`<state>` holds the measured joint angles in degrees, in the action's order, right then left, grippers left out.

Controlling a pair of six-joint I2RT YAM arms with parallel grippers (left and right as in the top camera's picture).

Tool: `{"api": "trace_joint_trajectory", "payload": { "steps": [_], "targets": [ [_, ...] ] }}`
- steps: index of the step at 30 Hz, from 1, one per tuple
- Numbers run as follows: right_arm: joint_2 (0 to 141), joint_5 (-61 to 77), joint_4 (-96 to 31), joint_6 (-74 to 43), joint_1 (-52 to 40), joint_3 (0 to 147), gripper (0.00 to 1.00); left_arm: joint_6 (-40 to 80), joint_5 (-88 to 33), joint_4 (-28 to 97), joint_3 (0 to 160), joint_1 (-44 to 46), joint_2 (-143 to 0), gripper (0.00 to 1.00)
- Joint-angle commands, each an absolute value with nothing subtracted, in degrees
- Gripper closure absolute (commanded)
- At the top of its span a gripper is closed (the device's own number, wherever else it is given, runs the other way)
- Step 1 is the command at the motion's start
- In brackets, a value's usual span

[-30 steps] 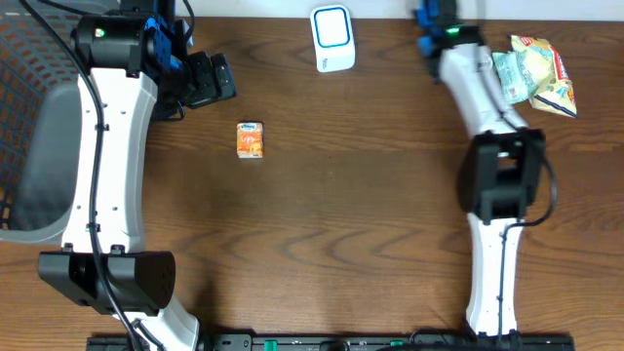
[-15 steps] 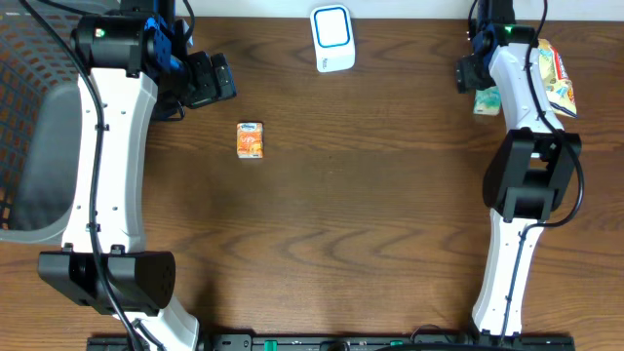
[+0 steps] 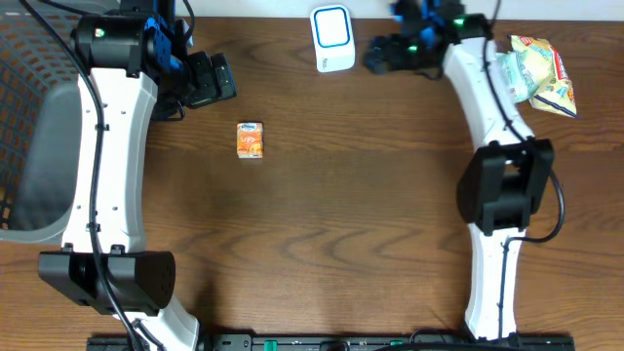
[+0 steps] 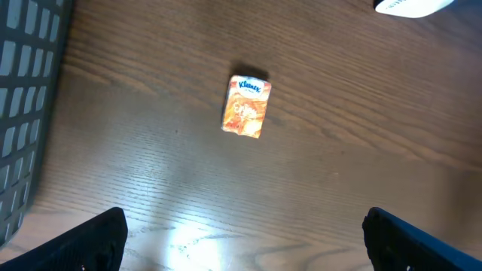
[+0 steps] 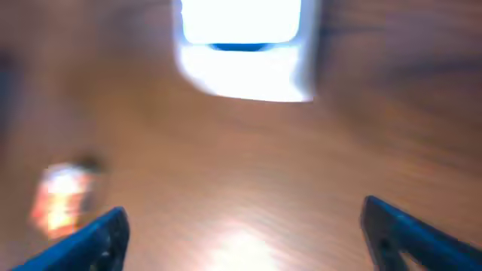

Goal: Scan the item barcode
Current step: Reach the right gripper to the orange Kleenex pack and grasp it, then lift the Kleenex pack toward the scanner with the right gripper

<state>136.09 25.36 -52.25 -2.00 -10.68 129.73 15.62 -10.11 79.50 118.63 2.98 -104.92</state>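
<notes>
Overhead, a small orange tissue pack (image 3: 251, 139) lies flat on the wooden counter (image 3: 341, 214), left of the middle, with nothing touching it. A white scanner (image 3: 332, 38) with a blue outline on its face stands at the far edge, to the right of the pack and well apart from it.

The left hand (image 3: 210, 80) hangs above the counter beyond the pack and a little to its left. In the left wrist view its fingers (image 4: 90, 241) stand wide apart with nothing between them. The pack (image 4: 245, 106) shows below on bare wood, its printed face up.

The right hand (image 3: 385, 54) is just right of the scanner at the far edge. The right wrist view is blurred, but the fingers (image 5: 418, 237) are spread wide and hold nothing. The scanner (image 5: 245, 49) is straight ahead and the pack (image 5: 64, 197) is a smear at the left.

A grey mesh basket (image 3: 24, 117) sits at the left edge. Some snack bags (image 3: 536, 73) lie in the far right corner.
</notes>
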Motion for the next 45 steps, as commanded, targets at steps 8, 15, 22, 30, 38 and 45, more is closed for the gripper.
{"api": "trace_joint_trajectory", "payload": {
  "steps": [8, 15, 22, 30, 38, 45],
  "targets": [
    [135.5, 20.7, -49.1, -14.0, -27.2, 124.8, 0.2, 15.3, -9.4, 79.7, 118.8, 2.6, -105.2, 0.02],
    [135.5, 13.4, -37.1, -20.3, -35.4, 116.0, 0.27, 15.3, -9.4, 79.7, 118.8, 2.6, -105.2, 0.02],
    [135.5, 5.1, -30.7, -24.8, -39.4, 110.0, 0.29, 15.3, -9.4, 79.7, 118.8, 2.6, -105.2, 0.02],
    [135.5, 0.4, -29.0, -24.8, -39.7, 105.2, 0.33, 15.3, -9.4, 79.7, 118.8, 2.6, -105.2, 0.02],
    [135.1, -12.5, -36.7, -24.8, -38.2, 105.4, 0.39, 15.3, -9.4, 79.7, 118.8, 2.6, -105.2, 0.02],
    [130.6, -24.9, -49.4, -24.8, -35.2, 105.4, 0.4, 15.3, -9.4, 79.7, 118.8, 2.6, -105.2, 0.02]
  ]
}}
